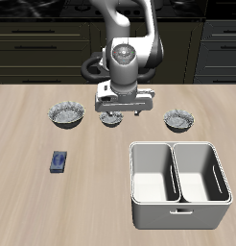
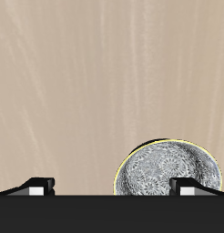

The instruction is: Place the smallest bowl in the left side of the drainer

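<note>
My tool [image 1: 118, 112] hung open and empty over the smallest bowl [image 1: 112, 119] (between its two bigger twins), the drainer [image 1: 178, 184] nearer the counter's [image 1: 34, 202] front edge.

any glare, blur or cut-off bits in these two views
Exterior view: sharp, evenly lit, no glare; the gripper partly hides the smallest bowl. Wrist view: sharp too, that bowl is cropped by the dark gripper body, with a thin yellow outline around its rim.
</note>
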